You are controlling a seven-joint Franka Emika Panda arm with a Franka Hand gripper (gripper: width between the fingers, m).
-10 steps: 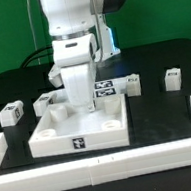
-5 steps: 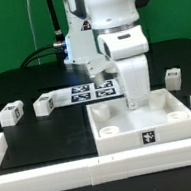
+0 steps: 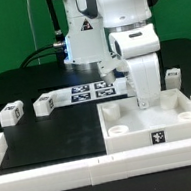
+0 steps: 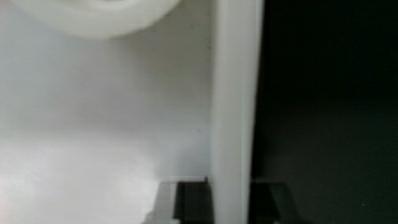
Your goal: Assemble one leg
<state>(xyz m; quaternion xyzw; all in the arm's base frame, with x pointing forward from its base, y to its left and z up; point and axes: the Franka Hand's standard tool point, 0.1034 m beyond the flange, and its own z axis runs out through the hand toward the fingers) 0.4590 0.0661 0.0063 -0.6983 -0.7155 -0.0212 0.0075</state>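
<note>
Leg [image 3: 12, 114]: small white stubby block, tagged faces up and rightward, lying at 9 o'clock; second leg [image 3: 44, 106] just beside; third leg [image 3: 171, 76] at 2 o'clock

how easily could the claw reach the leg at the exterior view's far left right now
Probably yes, once freed: the claw looks shut on the tray's wall, well away. The leg stands in the open with nothing over or against it.

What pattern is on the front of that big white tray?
A black-and-white square tag on the tray, clearest in the exterior view.
</note>
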